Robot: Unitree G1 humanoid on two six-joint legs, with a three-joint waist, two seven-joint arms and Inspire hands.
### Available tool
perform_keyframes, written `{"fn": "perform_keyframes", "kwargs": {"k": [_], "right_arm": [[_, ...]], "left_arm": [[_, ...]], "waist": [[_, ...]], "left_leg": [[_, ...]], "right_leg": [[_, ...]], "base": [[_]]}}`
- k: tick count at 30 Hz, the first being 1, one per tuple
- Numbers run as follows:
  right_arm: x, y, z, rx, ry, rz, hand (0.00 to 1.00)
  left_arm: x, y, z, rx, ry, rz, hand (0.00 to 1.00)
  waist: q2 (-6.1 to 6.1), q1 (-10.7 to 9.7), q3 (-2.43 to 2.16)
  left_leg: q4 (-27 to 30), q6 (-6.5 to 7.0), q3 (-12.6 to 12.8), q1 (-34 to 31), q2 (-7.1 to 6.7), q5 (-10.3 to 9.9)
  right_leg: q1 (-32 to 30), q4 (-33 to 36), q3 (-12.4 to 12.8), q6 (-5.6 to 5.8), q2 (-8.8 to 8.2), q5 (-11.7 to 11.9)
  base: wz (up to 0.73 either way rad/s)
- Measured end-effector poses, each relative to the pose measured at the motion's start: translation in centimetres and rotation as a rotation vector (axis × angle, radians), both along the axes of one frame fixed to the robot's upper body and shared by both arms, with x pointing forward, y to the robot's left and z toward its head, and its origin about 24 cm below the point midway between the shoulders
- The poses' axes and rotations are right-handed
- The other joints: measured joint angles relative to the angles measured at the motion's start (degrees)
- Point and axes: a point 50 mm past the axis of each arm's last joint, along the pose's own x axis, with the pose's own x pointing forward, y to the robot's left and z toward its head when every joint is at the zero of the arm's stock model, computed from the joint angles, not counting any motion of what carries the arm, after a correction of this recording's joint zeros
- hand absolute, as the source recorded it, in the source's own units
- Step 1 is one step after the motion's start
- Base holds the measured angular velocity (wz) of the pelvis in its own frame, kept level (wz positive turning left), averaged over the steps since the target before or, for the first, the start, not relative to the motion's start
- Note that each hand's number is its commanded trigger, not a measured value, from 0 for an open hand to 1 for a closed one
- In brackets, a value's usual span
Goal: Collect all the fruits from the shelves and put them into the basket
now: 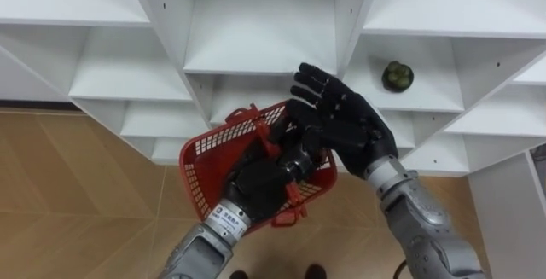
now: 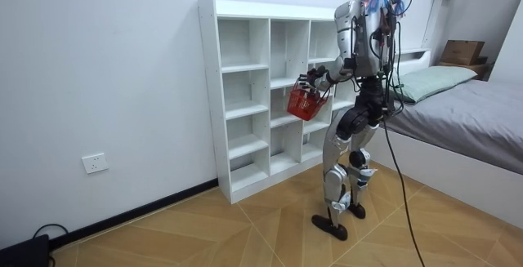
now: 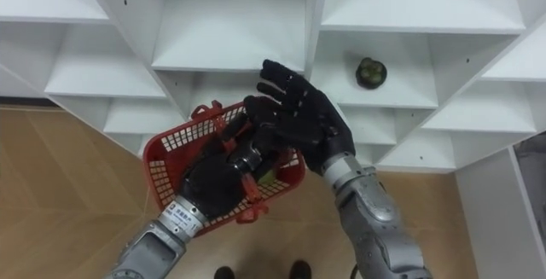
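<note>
A red plastic basket hangs in front of the white closet shelves. My left hand is curled round its red handle. My right hand is open just above the basket's right side, fingers spread and straight, holding nothing. A dark green round fruit lies on a shelf to the upper right of that hand, a short way off. In the right eye view a small yellow-green patch shows inside the basket under my hands; what it is I cannot tell.
In the room view I stand upright close to the white shelf unit, basket held at waist height. A bed is on the room view's right. Wooden floor lies below the lowest shelves.
</note>
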Motion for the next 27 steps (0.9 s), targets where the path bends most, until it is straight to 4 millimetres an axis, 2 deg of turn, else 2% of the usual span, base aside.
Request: {"fn": "perform_keyframes", "kwargs": {"k": [12,20,22,27], "right_arm": [[0.1,0.1,0.3,-0.033,-0.030,0.018,0.00],[0.2,0.0,0.6,-0.058,-0.070,0.048,0.00],[0.1,0.0,0.7,-0.062,-0.076,0.053,0.00],[0.2,0.0,0.8,-0.062,-0.085,0.051,0.00]], "left_arm": [[0.3,0.5,0.1,0.015,-0.011,0.015,1.00],[0.5,1.2,0.7,0.042,-0.045,0.017,1.00],[1.1,1.8,1.1,0.051,-0.067,0.037,1.00],[1.6,2.0,1.5,0.054,-0.086,0.043,1.00]], "waist": [[0.03,-0.03,-0.02],[0.45,-0.15,-0.28],[0.48,-0.17,-0.30],[0.74,-0.15,-0.46]], "left_leg": [[0.23,-0.01,0.11,0.00,0.05,-0.23],[0.24,-0.01,0.07,-0.12,0.47,-0.23],[0.43,-0.10,0.09,-0.20,0.73,-0.28],[0.83,-0.26,0.08,-0.28,0.96,-0.40]], "right_leg": [[-0.07,0.02,0.06,0.01,0.04,-0.01],[-0.03,-0.08,0.07,-0.03,0.14,0.03],[0.06,-0.14,0.06,-0.12,0.31,0.10],[0.17,-0.14,0.08,-0.23,0.54,0.17]], "base": [[0.00],[0.00],[0.00],[0.00]]}}
